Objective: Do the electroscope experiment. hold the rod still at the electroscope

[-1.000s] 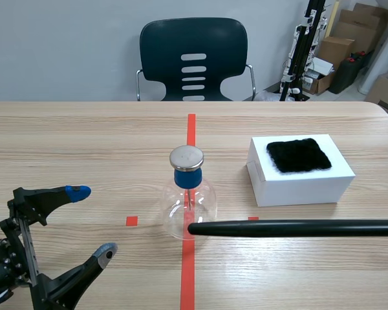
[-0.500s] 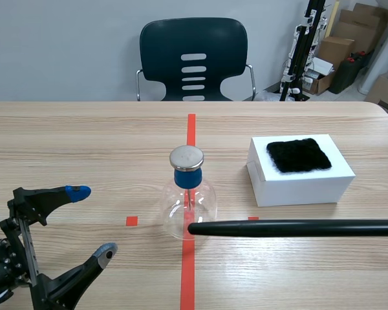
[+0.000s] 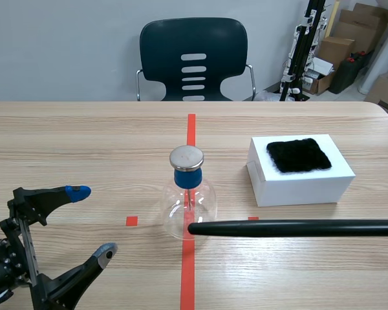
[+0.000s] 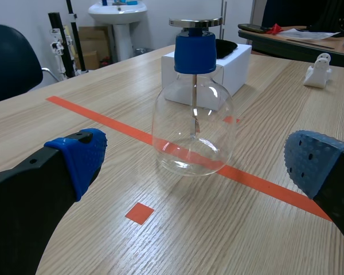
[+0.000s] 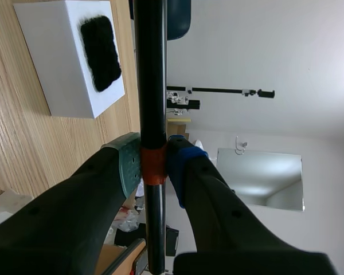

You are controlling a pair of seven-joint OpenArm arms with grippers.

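The electroscope [image 3: 189, 197] is a clear glass flask with a blue stopper and a metal disc on top, standing on the red centre line; it also shows ahead of the left gripper [image 4: 194, 103]. A long black rod [image 3: 291, 227] comes in level from the right, its tip just in front of the flask's lower part. My right gripper [image 5: 153, 162] is shut on the rod [image 5: 149, 69] at an orange band; the gripper itself is outside the scene view. My left gripper [image 3: 94, 223] stands open at the near left, nothing between its fingers.
A white box [image 3: 301, 171] with a black fur pad [image 3: 297, 155] on top sits right of the flask. A dark chair [image 3: 193, 59] stands beyond the table's far edge. Cardboard boxes and a stand are at the back right.
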